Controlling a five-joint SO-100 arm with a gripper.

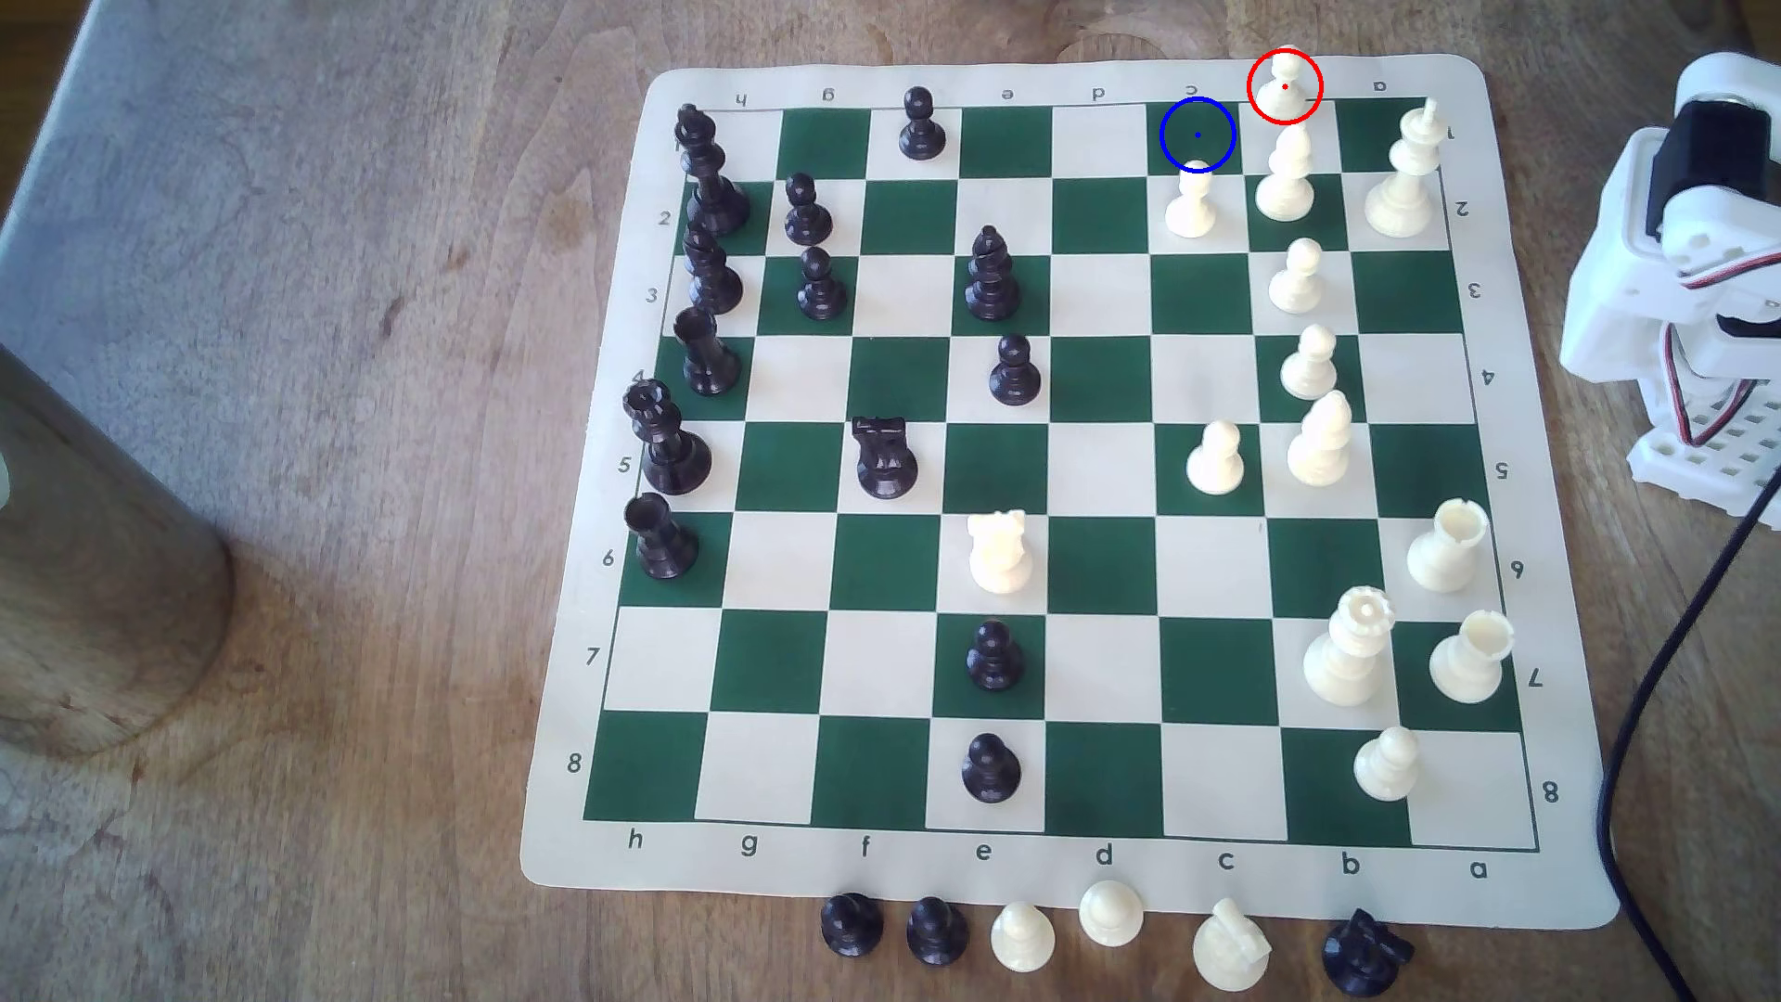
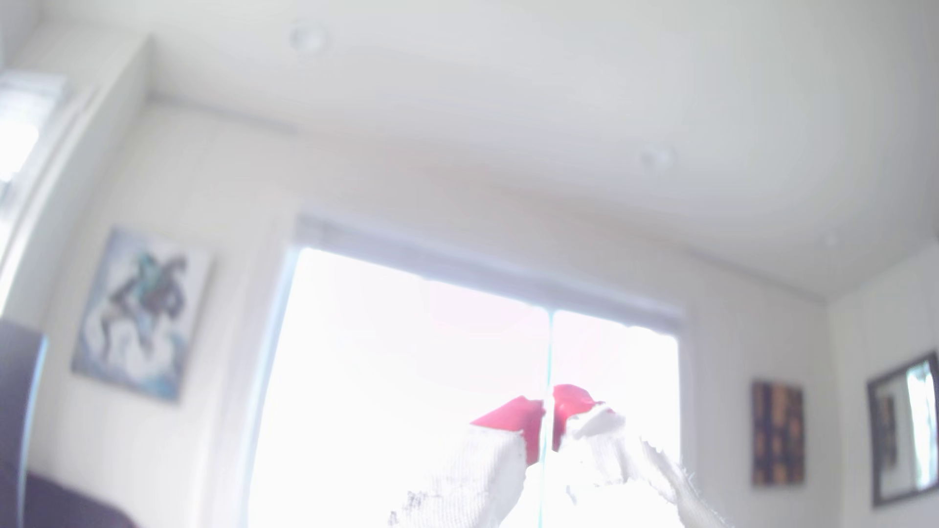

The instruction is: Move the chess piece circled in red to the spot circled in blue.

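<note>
One dull metal cylinder (image 1: 92, 568) at the table's (image 1: 337, 289) left edge in the exterior view, upright, its inside hidden. Next, the green-and-cream chess mat (image 1: 1060, 872), with black pieces crowding its left side. Six spare pieces (image 1: 1108, 910) off the mat's near edge, all of them upright.

Further right, the spot circled in blue (image 1: 1197, 135): a dark green square in the far row, unoccupied, with the head of a cream pawn (image 1: 1192, 207) just overlapping the ring from the next square. Just right of that, the chess piece circled in red (image 1: 1285, 82), upright on the mat's cream border at the far edge, just beyond a taller cream bishop (image 1: 1287, 178).

Off the mat's right edge, the white arm (image 1: 1677, 289).

In the wrist view, the gripper (image 2: 546, 416) raised towards a bright window (image 2: 406, 381), red-tipped fingers (image 2: 508, 424) almost together, clamped on nothing.
</note>
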